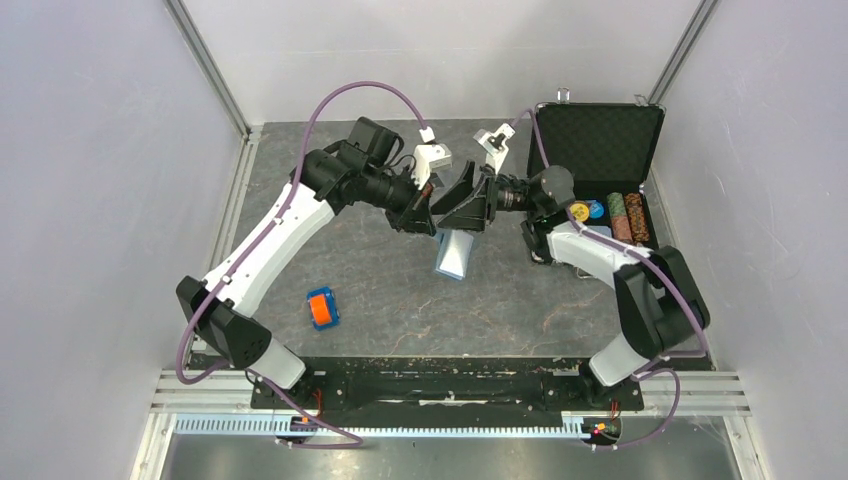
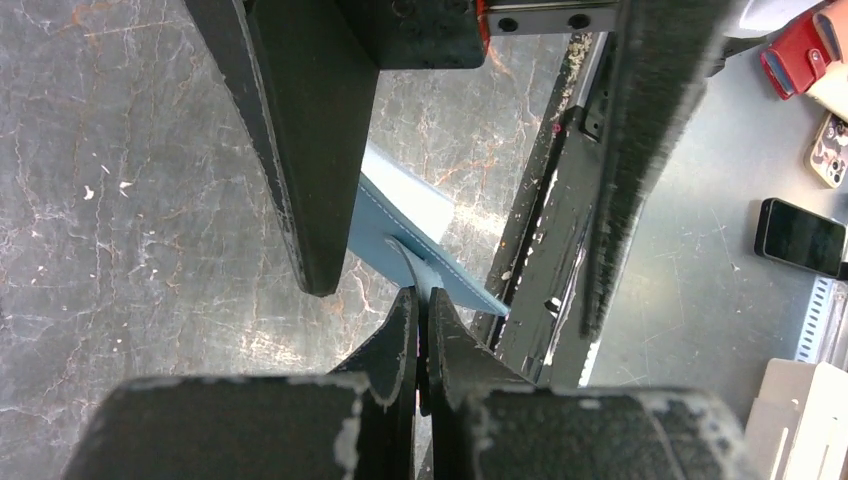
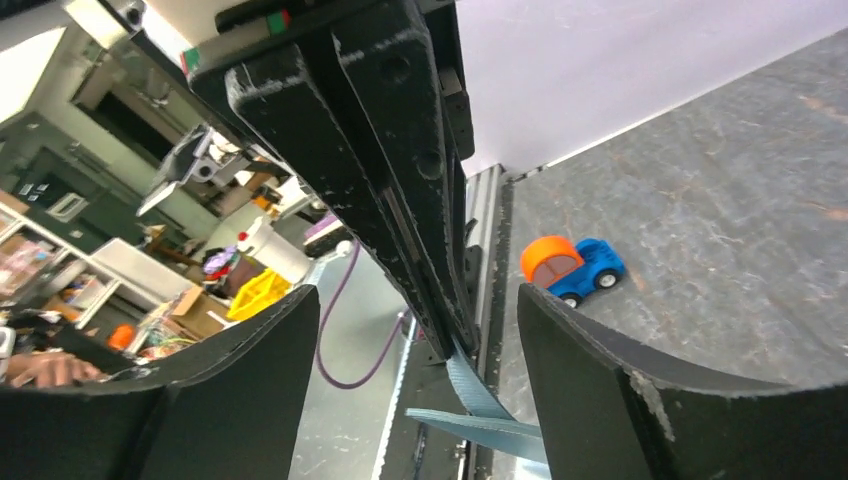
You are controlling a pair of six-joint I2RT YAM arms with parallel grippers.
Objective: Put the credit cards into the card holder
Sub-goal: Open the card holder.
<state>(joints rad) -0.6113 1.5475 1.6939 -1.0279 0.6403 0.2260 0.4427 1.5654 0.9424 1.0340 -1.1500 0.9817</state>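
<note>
The left claw (image 2: 420, 300) pinched the teal card holder (image 2: 400, 220) by its edge. The right claw (image 3: 415, 300) stood spread around that pinch. The right wrist view showed a wheeled toy car (image 3: 570, 268) beyond it on open surface (image 3: 720, 200).

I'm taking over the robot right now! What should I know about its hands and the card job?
Left gripper: shut, pinching the teal card holder by its edge, up off the table.
Right gripper: open, with its fingers on either side of the left gripper and the holder, gripping nothing.
Credit cards: none show in either gripper or in the holder, and I cannot pick them out on the table.
Done: the holder is picked up.
Left: probably open the holder, fetch the cards and slide them in.
</note>
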